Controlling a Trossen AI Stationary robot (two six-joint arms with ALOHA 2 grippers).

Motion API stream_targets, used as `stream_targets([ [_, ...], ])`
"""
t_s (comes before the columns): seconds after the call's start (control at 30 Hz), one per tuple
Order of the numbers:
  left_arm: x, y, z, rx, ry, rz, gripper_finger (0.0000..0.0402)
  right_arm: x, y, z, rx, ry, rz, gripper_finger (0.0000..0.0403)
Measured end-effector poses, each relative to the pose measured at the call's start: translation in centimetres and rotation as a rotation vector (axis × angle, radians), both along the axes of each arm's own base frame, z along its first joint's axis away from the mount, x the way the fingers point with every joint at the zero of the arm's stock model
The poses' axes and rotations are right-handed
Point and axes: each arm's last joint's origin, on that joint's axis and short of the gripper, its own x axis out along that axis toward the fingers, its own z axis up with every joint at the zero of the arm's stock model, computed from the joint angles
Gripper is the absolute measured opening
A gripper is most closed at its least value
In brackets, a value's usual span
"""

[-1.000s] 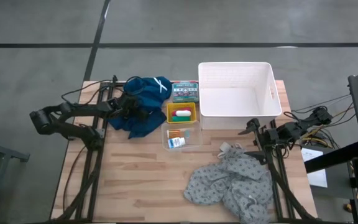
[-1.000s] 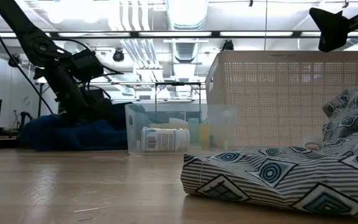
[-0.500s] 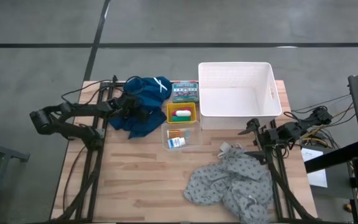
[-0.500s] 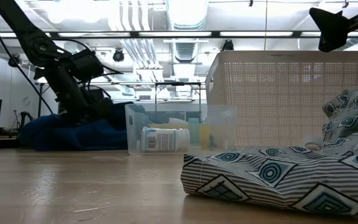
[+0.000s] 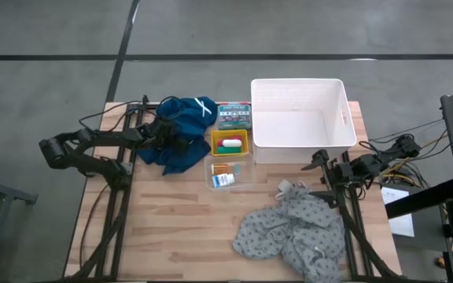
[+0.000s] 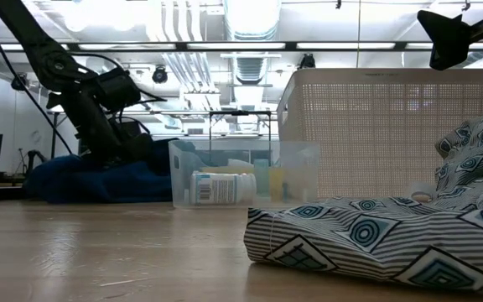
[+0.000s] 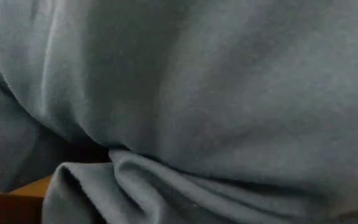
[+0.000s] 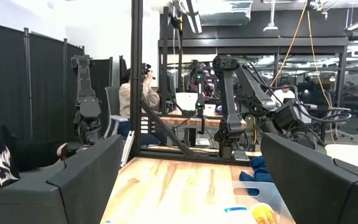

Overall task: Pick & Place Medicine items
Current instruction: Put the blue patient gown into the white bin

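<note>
Medicine items sit mid-counter in two small containers: a yellow bin point(image 5: 230, 142) holding a green tube and a white tube, and just nearer, a clear tray point(image 5: 230, 174) with a small orange pack point(image 5: 222, 168) and a white-and-blue bottle point(image 5: 224, 181). On the wooden counter point(image 5: 171, 228), the largest thing is the white basket point(image 5: 299, 120) at the far right, then the grey dotted cloth point(image 5: 293, 232) heaped near right, then the dark blue cloth point(image 5: 181, 134) far left. A green box point(image 5: 233, 115) lies beyond the yellow bin. The left gripper point(image 5: 170, 135) is down on the blue cloth, fingers spread. The right gripper point(image 5: 321, 167) hovers by the basket's near corner, fingers spread wide, holding nothing.
</note>
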Motion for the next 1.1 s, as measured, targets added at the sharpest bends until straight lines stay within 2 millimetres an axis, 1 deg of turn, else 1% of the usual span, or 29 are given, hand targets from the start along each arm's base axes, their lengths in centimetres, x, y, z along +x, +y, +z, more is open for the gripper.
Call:
stream_targets([
  [0.23,-0.02,0.03,0.0,0.011,0.007,0.011,0.0397,0.0,0.0,0.0,0.0,0.0,0.0,0.038],
  [0.5,-0.01,0.14,0.05,0.014,-0.013,0.072,0.0397,0.0,0.0,0.0,0.0,0.0,0.0,0.038],
  [0.73,-0.02,0.14,0.05,0.015,-0.013,0.076,0.0391,0.0,0.0,0.0,0.0,0.0,0.0,0.038],
  [0.9,-0.03,0.16,0.05,0.018,-0.011,0.078,0.0354,0.0,0.0,0.0,0.0,0.0,0.0,0.038],
  [1.0,-0.04,0.16,0.05,0.019,-0.01,0.079,0.0316,0.0,0.0,0.0,0.0,0.0,0.0,0.038],
  [1.1,-0.04,0.16,0.05,0.018,-0.011,0.079,0.027,0.0,0.0,0.0,0.0,0.0,0.0,0.038],
])
